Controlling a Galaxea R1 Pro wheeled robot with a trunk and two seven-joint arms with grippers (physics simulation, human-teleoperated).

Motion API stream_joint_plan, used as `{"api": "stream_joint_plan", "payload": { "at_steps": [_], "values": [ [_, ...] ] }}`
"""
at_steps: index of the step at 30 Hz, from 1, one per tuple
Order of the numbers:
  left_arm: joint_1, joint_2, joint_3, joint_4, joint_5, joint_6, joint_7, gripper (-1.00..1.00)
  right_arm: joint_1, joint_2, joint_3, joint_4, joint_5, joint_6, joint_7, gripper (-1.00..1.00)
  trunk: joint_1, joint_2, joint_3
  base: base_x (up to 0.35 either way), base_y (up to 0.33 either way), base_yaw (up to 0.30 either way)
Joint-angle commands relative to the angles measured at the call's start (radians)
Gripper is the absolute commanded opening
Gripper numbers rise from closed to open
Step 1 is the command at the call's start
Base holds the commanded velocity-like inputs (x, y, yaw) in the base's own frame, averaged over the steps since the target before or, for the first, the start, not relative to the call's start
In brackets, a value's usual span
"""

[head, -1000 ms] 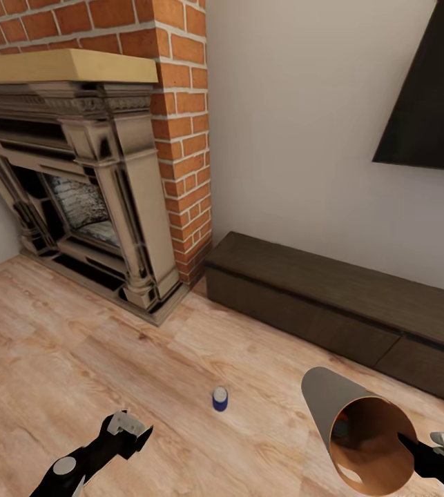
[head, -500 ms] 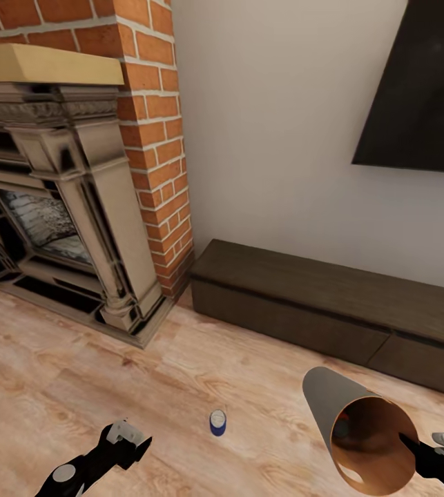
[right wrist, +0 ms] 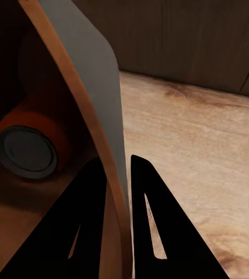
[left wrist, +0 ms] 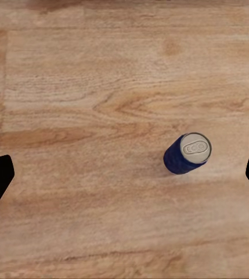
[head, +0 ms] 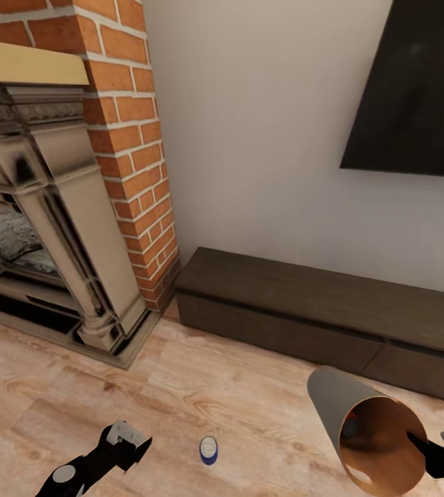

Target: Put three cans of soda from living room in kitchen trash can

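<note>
We hold the trash can (head: 377, 442) by its rim in our right hand (right wrist: 119, 174), orange soda can (right wrist: 34, 145) inside; left hand (head: 126, 442) wide near the upright blue soda can (head: 208, 449) on the floor (head: 56, 386)

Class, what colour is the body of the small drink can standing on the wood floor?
Dark blue, silver top; clearest in the left wrist view.

- We see flat, even, bright light with faint shadows.
- The tash can (right wrist: 54, 116) interior is dim.
- Renders look soft, slightly smeared; no glare.
</note>
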Motion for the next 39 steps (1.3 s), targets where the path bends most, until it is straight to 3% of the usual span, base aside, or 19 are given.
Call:
{"api": "stream_joint_plan", "payload": {
  "at_steps": [1, 7, 18, 21, 28, 39],
  "values": [
    [0.000, 0.000, 0.000, 0.002, 0.000, 0.000, 0.000, 1.00, -0.001, -0.003, -0.003, -0.001, -0.007, 0.002, 0.012, -1.00, 0.000, 0.000, 0.000, 0.254, -0.077, -0.008],
    [0.000, -0.001, -0.011, 0.016, 0.000, 0.001, 0.001, 1.00, -0.001, -0.013, -0.004, -0.001, -0.008, 0.004, 0.048, -1.00, 0.000, 0.000, 0.000, 0.241, -0.116, -0.003],
    [0.000, -0.003, -0.022, 0.019, -0.001, 0.000, 0.005, 1.00, 0.000, -0.009, -0.004, -0.001, -0.007, 0.007, 0.048, -1.00, 0.000, 0.000, 0.000, 0.045, -0.056, -0.050],
    [0.000, -0.003, -0.029, 0.019, -0.002, 0.000, 0.006, 1.00, 0.000, -0.009, -0.004, -0.001, -0.007, 0.008, 0.046, -1.00, 0.000, 0.000, 0.000, 0.005, -0.211, -0.164],
    [0.000, -0.003, -0.081, 0.019, -0.001, 0.000, 0.009, 1.00, 0.000, -0.008, -0.004, -0.001, -0.008, 0.008, 0.048, -1.00, 0.000, 0.000, 0.000, 0.001, -0.270, -0.149],
    [0.000, -0.003, -0.087, 0.019, 0.001, 0.001, 0.009, 1.00, 0.001, -0.005, -0.004, -0.001, -0.007, 0.005, 0.044, -1.00, 0.000, 0.000, 0.006, 0.000, -0.245, -0.112]
  ]
}}
